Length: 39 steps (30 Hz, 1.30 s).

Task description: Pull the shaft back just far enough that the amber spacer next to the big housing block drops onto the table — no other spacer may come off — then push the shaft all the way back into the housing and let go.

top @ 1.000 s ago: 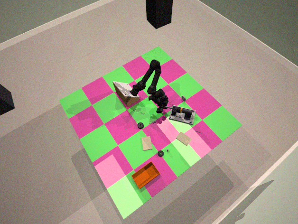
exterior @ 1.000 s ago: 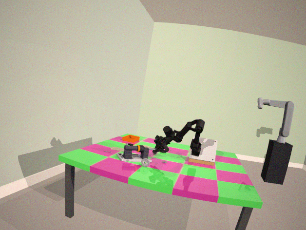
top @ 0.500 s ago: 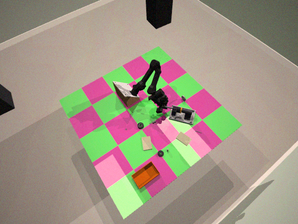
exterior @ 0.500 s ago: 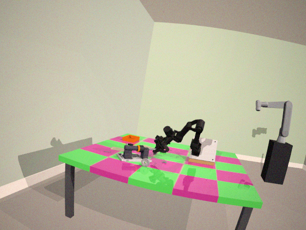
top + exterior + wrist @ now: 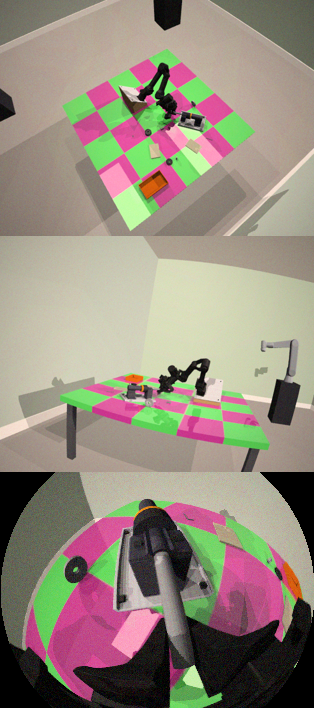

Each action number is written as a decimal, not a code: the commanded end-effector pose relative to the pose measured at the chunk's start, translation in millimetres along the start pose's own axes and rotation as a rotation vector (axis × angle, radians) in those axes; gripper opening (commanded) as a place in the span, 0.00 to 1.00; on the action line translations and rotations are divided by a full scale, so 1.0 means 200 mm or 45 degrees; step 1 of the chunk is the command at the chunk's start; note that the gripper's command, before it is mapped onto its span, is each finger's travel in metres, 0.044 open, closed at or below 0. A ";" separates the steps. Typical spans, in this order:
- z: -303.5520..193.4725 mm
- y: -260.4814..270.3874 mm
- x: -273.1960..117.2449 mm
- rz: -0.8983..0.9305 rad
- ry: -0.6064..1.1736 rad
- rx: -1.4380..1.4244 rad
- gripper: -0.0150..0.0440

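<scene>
Shaft (image 5: pixel 176 113) (image 5: pixel 156 389) (image 5: pixel 171 599): between fingers, outer end | fingers: clamped on shaft | amber spacer (image 5: pixel 190 115) (image 5: pixel 142 388) (image 5: pixel 148 509): beyond fingers, on assembly

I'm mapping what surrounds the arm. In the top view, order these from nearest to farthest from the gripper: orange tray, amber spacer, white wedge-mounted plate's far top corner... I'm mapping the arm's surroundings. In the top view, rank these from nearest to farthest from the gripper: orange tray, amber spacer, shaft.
1. Shaft: in the gripper.
2. Amber spacer: on the mount, image right.
3. Orange tray: toward the image bottom.

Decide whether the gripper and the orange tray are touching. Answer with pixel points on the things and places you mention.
Apart: the top view shows the gripper (image 5: pixel 170 114) (image 5: pixel 172 621) up beside the housing, with checkered tabletop between it and the orange tray (image 5: pixel 153 186) (image 5: pixel 134 378).
</scene>
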<state>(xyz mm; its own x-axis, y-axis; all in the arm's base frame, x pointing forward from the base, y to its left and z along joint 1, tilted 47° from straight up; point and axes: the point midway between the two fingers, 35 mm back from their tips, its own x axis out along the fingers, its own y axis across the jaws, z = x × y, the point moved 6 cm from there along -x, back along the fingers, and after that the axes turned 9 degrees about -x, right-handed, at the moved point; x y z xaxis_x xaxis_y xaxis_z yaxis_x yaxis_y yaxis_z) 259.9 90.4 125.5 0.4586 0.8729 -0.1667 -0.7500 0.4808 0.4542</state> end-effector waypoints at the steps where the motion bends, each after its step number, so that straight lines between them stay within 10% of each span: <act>1: 0.00 0.00 0.00 0.002 -0.001 -0.007 0.25; 39: -0.02 0.00 -0.02 0.002 -0.001 -0.007 0.25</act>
<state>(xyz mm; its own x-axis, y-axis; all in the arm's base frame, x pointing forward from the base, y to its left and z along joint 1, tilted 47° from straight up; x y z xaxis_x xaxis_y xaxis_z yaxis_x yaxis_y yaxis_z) 256.9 88.4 123.7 0.4585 0.8729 -0.1669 -0.7500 0.4808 0.4543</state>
